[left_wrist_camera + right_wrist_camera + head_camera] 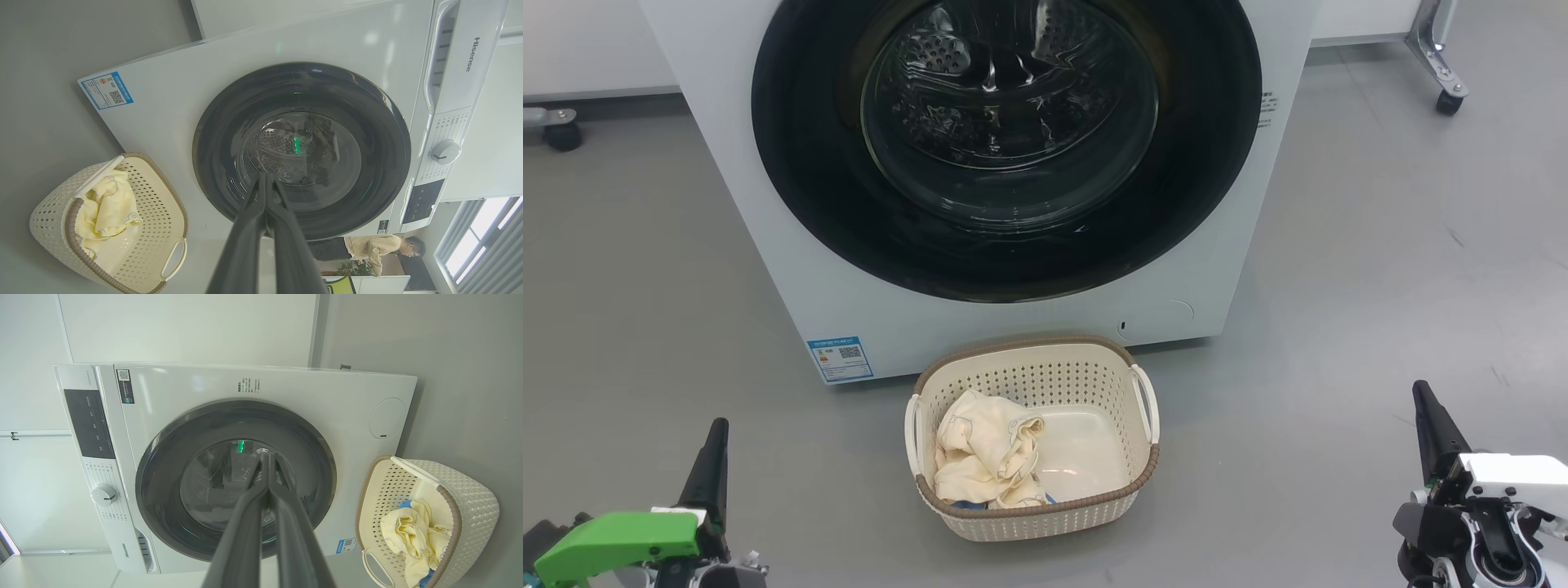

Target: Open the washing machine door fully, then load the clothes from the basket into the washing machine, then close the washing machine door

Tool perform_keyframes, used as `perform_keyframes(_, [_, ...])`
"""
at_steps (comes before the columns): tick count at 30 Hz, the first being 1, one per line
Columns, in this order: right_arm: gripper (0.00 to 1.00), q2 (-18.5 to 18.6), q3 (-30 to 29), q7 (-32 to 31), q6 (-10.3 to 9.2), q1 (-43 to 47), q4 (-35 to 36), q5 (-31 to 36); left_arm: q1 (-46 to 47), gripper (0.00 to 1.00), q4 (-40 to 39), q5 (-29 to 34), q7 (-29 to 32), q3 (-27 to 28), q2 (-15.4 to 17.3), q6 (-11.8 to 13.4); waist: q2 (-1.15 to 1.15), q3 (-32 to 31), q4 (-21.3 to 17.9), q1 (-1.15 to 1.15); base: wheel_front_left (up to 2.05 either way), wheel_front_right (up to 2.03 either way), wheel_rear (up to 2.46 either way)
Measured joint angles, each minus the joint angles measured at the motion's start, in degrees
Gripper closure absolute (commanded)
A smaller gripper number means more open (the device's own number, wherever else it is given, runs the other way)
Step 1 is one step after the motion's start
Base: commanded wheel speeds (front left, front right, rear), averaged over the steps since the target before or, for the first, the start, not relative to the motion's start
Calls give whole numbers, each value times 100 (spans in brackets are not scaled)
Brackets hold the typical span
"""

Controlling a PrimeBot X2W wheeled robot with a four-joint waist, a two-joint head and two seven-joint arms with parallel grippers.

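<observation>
The white washing machine [980, 327] stands ahead with its round black-rimmed door [1005, 139] flat against the front. On the floor just before it sits the cream basket [1086, 380], and the cream-yellow clothes [984, 457] lie bunched in its left half. My left gripper [712, 441] is at the lower left, fingers together and empty, well short of the basket. My right gripper [1423, 400] is at the lower right, likewise shut and empty. In the wrist views the left gripper [266, 176] and the right gripper [267, 455] each point at the door [302, 151] [237, 477], with the basket [49, 216] [470, 490] off to one side.
Grey floor [1380, 286] surrounds the machine. Caster legs of frames stand at the far left [560, 131] and far right [1445, 82]. A blue label sticker [840, 358] marks the machine's lower left front. A person [380, 249] shows far off in the left wrist view.
</observation>
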State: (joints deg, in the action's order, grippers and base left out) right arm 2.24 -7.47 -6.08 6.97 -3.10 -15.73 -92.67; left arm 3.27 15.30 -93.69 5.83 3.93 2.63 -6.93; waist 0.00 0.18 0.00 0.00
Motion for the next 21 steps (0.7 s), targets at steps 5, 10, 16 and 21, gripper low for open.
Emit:
perform_keyframes(5, [100,0,0,0,0,0,0,0,0,100,0,0,0,0,0,-1,0,0,0,0,0,0,0])
perform_keyframes(10, [100,0,0,0,0,0,0,0,0,100,0,0,14,1,0,-1,0,0,0,0,0,0,0])
perform_keyframes(16, [100,0,0,0,0,0,0,0,0,100,0,0,14,1,0,-1,0,0,0,0,0,0,0])
perform_keyframes(21, [100,-1,0,0,0,0,0,0,0,100,0,0,14,2,-1,-1,0,0,0,0,0,0,0])
